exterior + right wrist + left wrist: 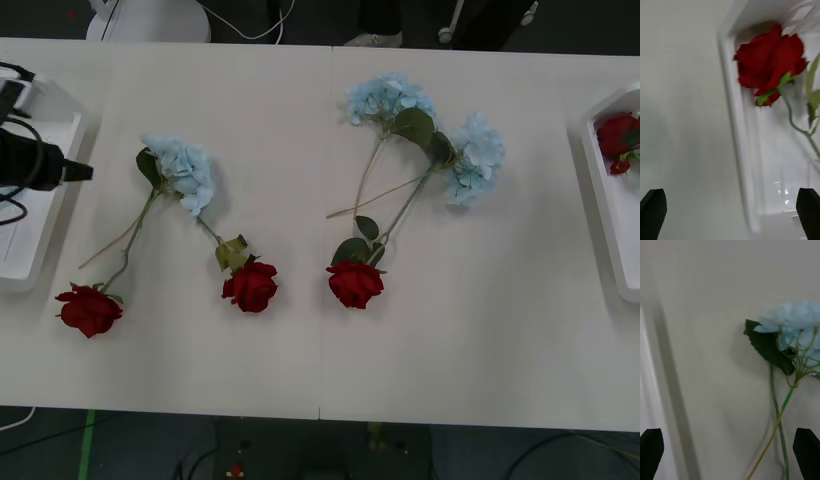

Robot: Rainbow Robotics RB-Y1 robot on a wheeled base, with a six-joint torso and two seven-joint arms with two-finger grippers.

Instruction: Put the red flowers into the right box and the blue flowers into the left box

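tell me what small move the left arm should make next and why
Probably slide the left gripper toward the nearest blue flower and lower over its stem. Its fingers are open and empty beside the left box, and that bloom lies on the table just past them; all three blue flowers are still unsorted.

white table (300,120) | dark floor (130,450) | white cables (240,25) beyond far edge
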